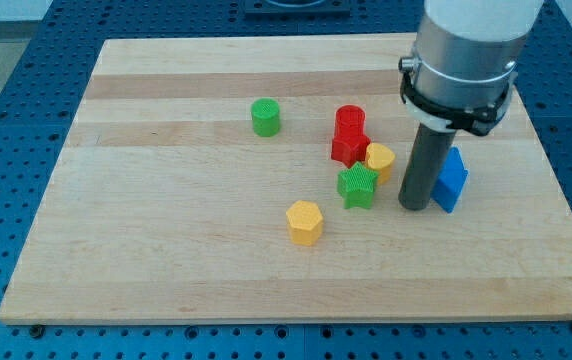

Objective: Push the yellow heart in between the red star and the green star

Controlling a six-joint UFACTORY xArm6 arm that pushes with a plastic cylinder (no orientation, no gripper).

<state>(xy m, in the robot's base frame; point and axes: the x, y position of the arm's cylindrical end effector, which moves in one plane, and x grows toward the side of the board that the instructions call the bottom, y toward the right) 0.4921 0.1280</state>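
Note:
The yellow heart (380, 159) lies right of centre, touching the red star (347, 147) at its upper left and the green star (357, 186) at its lower left. It sits to the right of the gap between the two stars. My tip (415, 205) rests on the board just right of the yellow heart and the green star, a small gap away. A blue block (451, 179) stands right against the rod's right side.
A red cylinder (350, 120) sits just above the red star, touching it. A green cylinder (265, 117) stands at upper centre. A yellow hexagon (305, 221) lies below and left of the green star. The wooden board (166, 250) ends near the view's edges.

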